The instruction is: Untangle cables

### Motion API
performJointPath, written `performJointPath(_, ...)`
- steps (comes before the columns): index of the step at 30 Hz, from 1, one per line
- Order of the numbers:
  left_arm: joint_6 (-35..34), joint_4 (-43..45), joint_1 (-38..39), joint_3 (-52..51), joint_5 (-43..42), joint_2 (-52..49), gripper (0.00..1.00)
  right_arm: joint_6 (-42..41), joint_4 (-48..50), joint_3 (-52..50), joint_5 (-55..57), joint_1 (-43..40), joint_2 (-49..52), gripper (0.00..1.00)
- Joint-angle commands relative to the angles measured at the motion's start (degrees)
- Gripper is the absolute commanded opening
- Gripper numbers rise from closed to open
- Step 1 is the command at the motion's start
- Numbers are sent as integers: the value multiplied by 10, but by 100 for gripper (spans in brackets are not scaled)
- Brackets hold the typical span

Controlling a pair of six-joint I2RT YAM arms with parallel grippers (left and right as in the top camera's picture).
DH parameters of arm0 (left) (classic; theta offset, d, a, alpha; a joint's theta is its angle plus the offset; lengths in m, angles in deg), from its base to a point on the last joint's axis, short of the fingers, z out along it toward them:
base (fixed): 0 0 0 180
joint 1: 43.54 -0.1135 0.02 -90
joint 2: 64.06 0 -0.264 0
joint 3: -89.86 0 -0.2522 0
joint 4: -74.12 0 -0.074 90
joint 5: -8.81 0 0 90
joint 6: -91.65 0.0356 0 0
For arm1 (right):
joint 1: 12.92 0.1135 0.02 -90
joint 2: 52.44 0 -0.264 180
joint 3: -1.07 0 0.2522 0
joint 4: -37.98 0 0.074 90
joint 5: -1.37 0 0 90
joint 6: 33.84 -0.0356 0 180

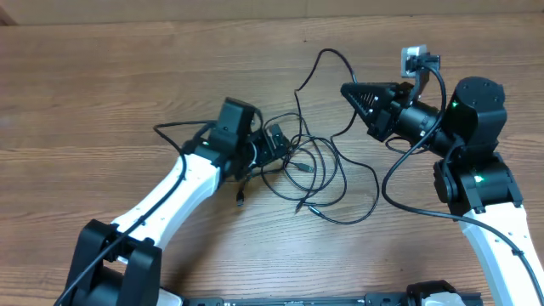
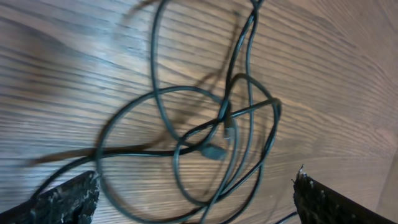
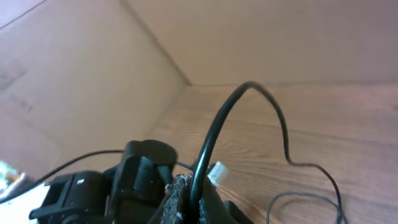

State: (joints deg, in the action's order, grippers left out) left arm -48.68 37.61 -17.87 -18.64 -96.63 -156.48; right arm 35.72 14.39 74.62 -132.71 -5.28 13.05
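The cables (image 1: 319, 174) lie as a loose tangle of thin black loops on the wooden table, between the two arms. Small plug ends (image 1: 240, 198) stick out at the tangle's near side. My left gripper (image 1: 285, 153) sits at the tangle's left edge, open. In the left wrist view its fingertips (image 2: 68, 199) stand wide apart above the crossing loops (image 2: 224, 124), with nothing gripped. My right gripper (image 1: 347, 90) is raised at the back right and shut on one cable (image 3: 214, 134). That cable arches up from the right gripper (image 3: 194, 191) and runs down to the tangle. A white plug (image 3: 216, 173) shows beside the fingers.
A thick black arm cable (image 1: 395, 183) loops beside the right arm, and another (image 1: 170, 129) trails behind the left wrist. A pale camera (image 1: 414, 58) sits atop the right wrist. Bare wooden table (image 1: 102, 76) lies to the left and behind the tangle.
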Motion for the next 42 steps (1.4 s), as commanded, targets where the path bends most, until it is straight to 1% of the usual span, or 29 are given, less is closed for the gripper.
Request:
performJointPath(1, -39, 16, 31, 5, 75, 2, 100, 60, 10, 7, -58, 3, -23, 4)
performJointPath(5, -39, 18, 45, 5, 113, 2, 100, 59, 9, 7, -71, 3, -27, 4)
performJointPath(17, -39, 21, 42, 5, 118, 2, 99, 59, -1, 7, -64, 3, -28, 4)
performJointPath(20, -39, 25, 43, 5, 158, 2, 100, 59, -6, 7, -64, 3, -28, 4)
performJointPath(22, -31, 45, 43, 5, 214, 2, 100, 57, -11, 7, -64, 3, -28, 4)
performJointPath(23, -21, 60, 43, 5, 239, 2, 100, 57, -13, 7, -64, 3, -28, 4)
performJointPath(25, 20, 105, 44, 5, 275, 2, 100, 57, -14, 7, -64, 3, -28, 4)
performJointPath(27, 72, 150, 44, 5, 281, 2, 100, 57, -14, 7, -64, 3, -28, 4)
performJointPath(29, 118, 188, 45, 5, 279, 2, 98, 57, -14, 7, -64, 3, -28, 4)
performJointPath(33, 158, 239, 49, 5, 278, -4, 97, 57, -13, 7, -64, 3, -28, 4)
performJointPath(38, 211, 318, 59, 5, 257, -40, 84, 57, -12, 7, -64, 3, -28, 4)
performJointPath(39, 232, 357, 63, 5, 240, -61, 85, 55, -12, 7, -64, 3, -28, 4)
performJointPath(41, 256, 391, 67, 5, 236, -82, 84, 55, -12, 7, -64, 3, -28, 4)
performJointPath(42, 269, 406, 67, 5, 238, -90, 78, 55, -14, 7, -64, 3, -28, 4)
